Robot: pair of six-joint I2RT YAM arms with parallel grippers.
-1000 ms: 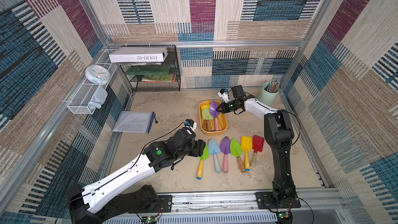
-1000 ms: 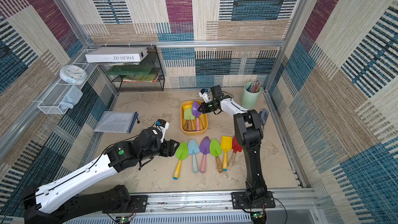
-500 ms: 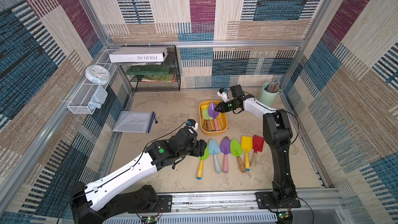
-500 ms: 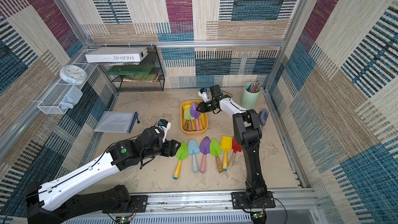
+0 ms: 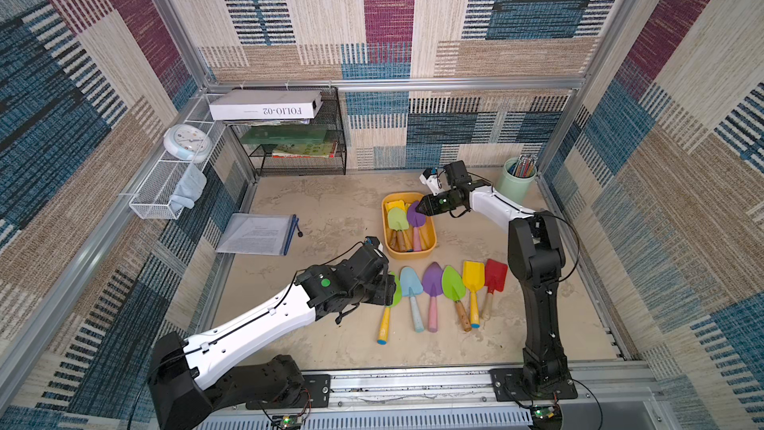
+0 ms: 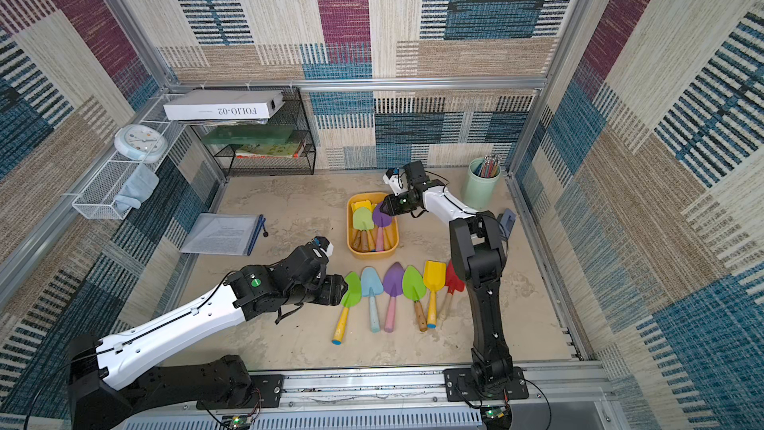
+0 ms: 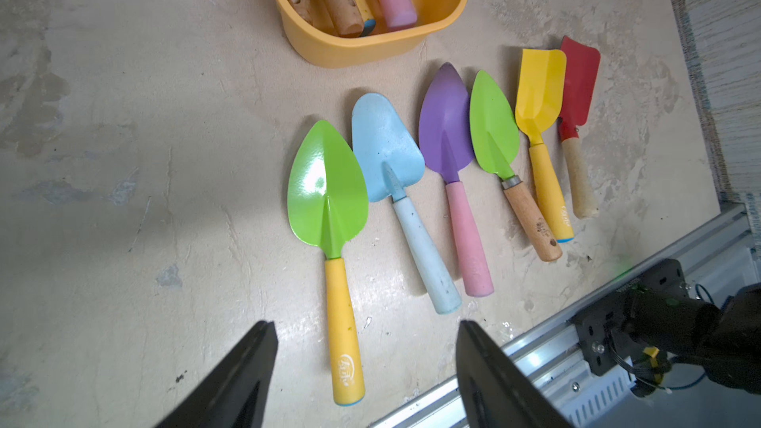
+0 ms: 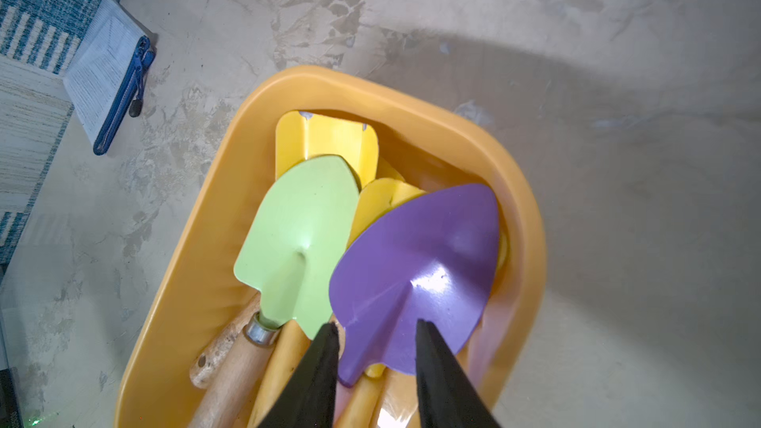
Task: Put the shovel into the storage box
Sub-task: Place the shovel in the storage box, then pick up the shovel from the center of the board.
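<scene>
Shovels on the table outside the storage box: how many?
6, in one row beside the storage box: green one with yellow handle, light blue, purple, green one with wooden handle, yellow, red. None looks hidden.

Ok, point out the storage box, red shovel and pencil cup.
storage box (image 5: 409,255): in a top view, near wall.
red shovel (image 5: 495,274): in a top view, blade.
pencil cup (image 5: 514,187): in a top view, side wall.

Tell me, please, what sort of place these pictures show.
Probably a staged robot test cell rather than a real room: patterned wall panels in an aluminium frame, robot arms bolted to a front rail, and props such as a clock and pencil cup.
</scene>
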